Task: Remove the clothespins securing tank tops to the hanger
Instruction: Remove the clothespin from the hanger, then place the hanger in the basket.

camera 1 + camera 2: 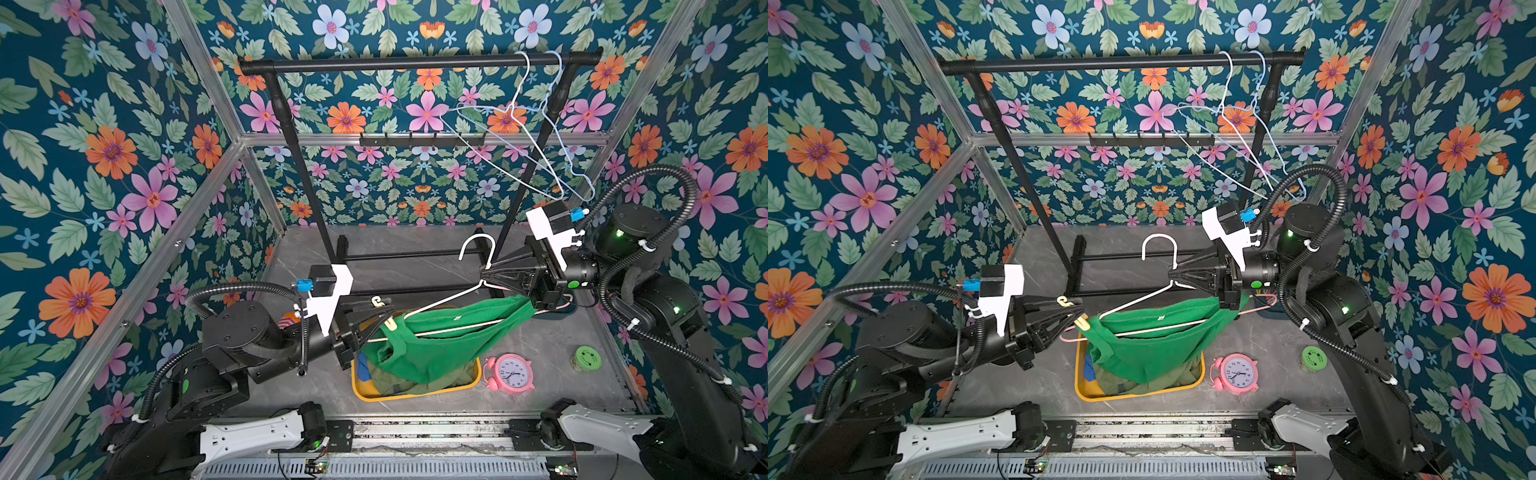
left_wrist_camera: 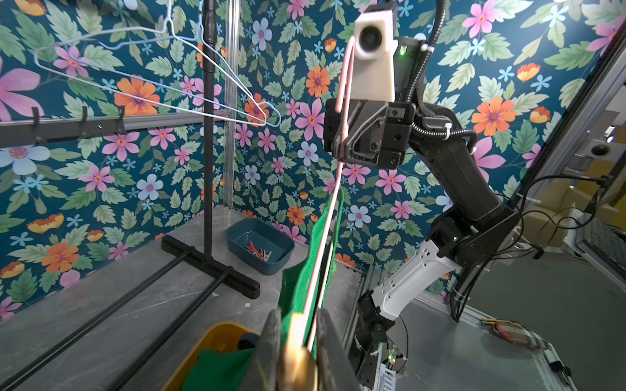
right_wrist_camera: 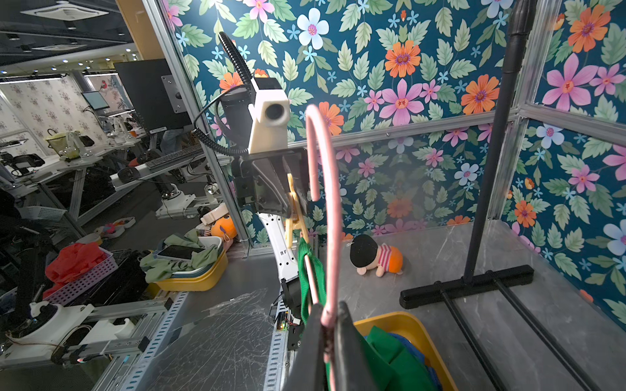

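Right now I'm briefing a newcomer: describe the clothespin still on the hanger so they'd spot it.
Above the yellow bin, a green tank top hangs on a pink hanger. At its end by the left gripper sits a yellow clothespin, the only peg seen on it; other pegs lie in a blue tray.

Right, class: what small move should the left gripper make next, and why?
Probably pull the yellow clothespin off the hanger: the left gripper is shut on it, it pins the green tank top, and the right gripper holds the hanger steady.
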`<state>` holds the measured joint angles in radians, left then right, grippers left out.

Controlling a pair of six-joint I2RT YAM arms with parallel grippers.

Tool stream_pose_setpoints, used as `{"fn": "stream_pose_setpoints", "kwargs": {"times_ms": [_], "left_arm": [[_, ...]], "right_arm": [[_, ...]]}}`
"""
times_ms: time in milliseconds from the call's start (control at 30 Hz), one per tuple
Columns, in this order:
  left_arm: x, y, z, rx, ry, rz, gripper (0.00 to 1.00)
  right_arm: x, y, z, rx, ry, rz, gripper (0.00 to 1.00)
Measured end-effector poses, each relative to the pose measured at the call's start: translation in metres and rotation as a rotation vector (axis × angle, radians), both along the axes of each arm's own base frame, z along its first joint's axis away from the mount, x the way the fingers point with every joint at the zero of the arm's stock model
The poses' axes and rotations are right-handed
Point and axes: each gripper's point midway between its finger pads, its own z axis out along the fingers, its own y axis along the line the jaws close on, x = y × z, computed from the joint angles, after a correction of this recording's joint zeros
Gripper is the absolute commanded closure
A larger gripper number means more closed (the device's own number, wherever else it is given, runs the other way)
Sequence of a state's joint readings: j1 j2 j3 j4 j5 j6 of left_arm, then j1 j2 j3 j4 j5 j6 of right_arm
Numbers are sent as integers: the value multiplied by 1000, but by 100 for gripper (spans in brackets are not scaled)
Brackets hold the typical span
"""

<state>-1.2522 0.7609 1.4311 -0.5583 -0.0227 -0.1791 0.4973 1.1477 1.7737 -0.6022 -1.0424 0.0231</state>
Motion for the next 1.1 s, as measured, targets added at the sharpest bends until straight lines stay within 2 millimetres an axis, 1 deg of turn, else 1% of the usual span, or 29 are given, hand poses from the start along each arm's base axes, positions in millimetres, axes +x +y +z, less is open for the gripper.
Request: {"fn": "stream_pose_setpoints", "kwargs": {"times_ms": [100, 200, 267, 333, 433, 533, 733, 867, 967, 1033, 1100], "left_arm": [[3, 7, 6, -24, -8, 31, 100], [4, 18, 13, -51, -17, 55, 100], [3, 25, 21, -78, -26, 62, 100], [2, 30, 31, -106, -38, 69, 100], [2, 32, 39, -114, -57, 74, 100], [4, 28, 44, -111, -64, 74, 100], [6, 15, 43, -79, -76, 66, 100], [8, 7, 42, -62, -75, 59, 100], [8, 3, 41, -54, -73, 53, 100], [7, 0, 40, -51, -73, 44, 100], [7, -1, 40, -50, -73, 38, 100]], "right_arm": [[3, 2, -2, -4, 8, 1, 100], [11, 7, -9, -11, 31, 16, 100], [19, 13, -18, -16, 67, 25, 100], [30, 19, -30, -27, 115, 30, 100], [43, 29, -45, -29, 172, 50, 100], [56, 38, -59, -23, 228, 71, 100], [83, 59, -87, -17, 336, 106, 100], [89, 80, -110, -37, 395, 151, 100], [90, 97, -132, -73, 446, 174, 100], [90, 107, -152, -101, 484, 187, 100], [93, 112, -171, -124, 521, 184, 100]]}}
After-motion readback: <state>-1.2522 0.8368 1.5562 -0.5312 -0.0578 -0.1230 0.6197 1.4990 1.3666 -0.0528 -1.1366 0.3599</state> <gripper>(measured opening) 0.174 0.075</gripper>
